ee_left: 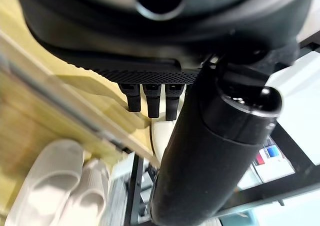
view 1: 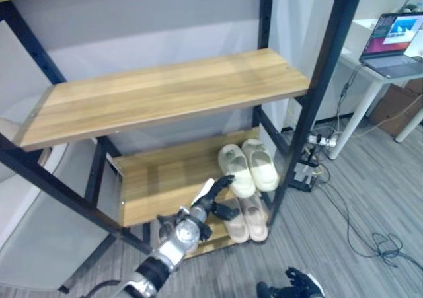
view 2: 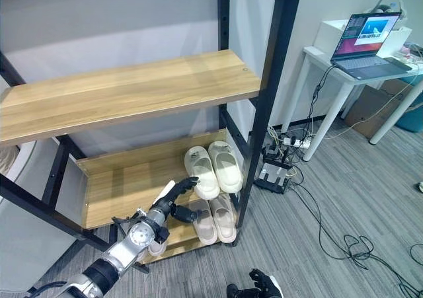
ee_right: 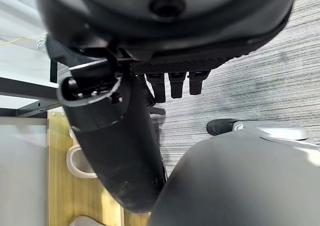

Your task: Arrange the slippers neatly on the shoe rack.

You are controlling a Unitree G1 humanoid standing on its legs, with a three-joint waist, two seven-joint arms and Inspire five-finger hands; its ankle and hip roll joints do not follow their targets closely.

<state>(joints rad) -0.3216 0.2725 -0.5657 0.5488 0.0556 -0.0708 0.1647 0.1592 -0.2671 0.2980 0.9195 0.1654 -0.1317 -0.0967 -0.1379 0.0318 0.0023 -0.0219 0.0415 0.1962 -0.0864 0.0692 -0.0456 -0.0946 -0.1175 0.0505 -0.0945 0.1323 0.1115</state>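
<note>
A pair of cream slippers [view 1: 248, 168] lies side by side at the right end of the lower wooden shelf [view 1: 158, 179] of the black-framed shoe rack. On the bottom board below them rests a second pair, beige [view 1: 246, 219]. My left hand [view 1: 211, 199] is stretched out in front of the rack, open, with its fingertips at the heel of the left cream slipper; I cannot tell whether they touch it. The left wrist view has straight fingers [ee_left: 147, 100] over the shelf edge, with pale slippers [ee_left: 55, 186] below. Low over the floor hangs my right hand [view 1: 291, 286], open and holding nothing.
The wide upper shelf [view 1: 165, 93] is bare wood. A black upright [view 1: 310, 113] bounds the rack on the right. Beyond it stand a white table with a laptop [view 1: 394, 37] and a power strip with cables [view 1: 317, 139] on the grey floor. A pale chair [view 1: 39, 219] stands at the left.
</note>
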